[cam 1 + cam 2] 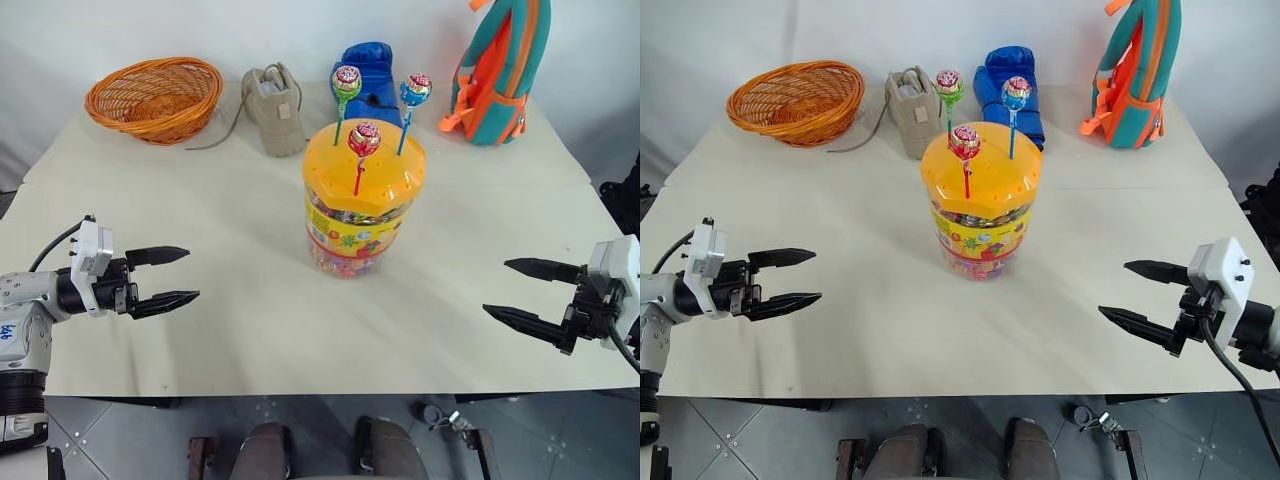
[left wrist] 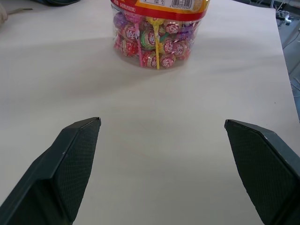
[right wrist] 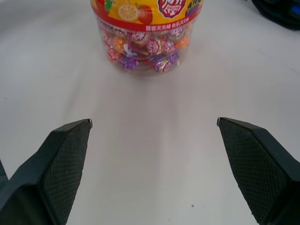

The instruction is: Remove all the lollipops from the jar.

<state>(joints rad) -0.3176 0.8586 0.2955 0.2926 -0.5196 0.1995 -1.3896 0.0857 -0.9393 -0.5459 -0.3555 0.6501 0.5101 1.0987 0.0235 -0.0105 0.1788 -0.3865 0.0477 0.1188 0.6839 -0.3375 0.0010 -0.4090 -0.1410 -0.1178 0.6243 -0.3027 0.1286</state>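
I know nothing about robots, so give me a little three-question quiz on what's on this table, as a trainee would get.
1. How many lollipops stand in the lid of the jar?
2. True or false: the left claw is holding a lollipop.
3. Which is nearest the wicker basket: A) backpack B) beige shoe C) blue glove?

Key:
1. Three: red stick, green stick, blue stick.
2. False; both it and the right claw are open and empty.
3. B.

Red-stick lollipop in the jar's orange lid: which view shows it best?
The left eye view: the red-stick lollipop stands whole against the lid. The right eye view shows it similarly; both wrist views catch just the clear plastic jar base.
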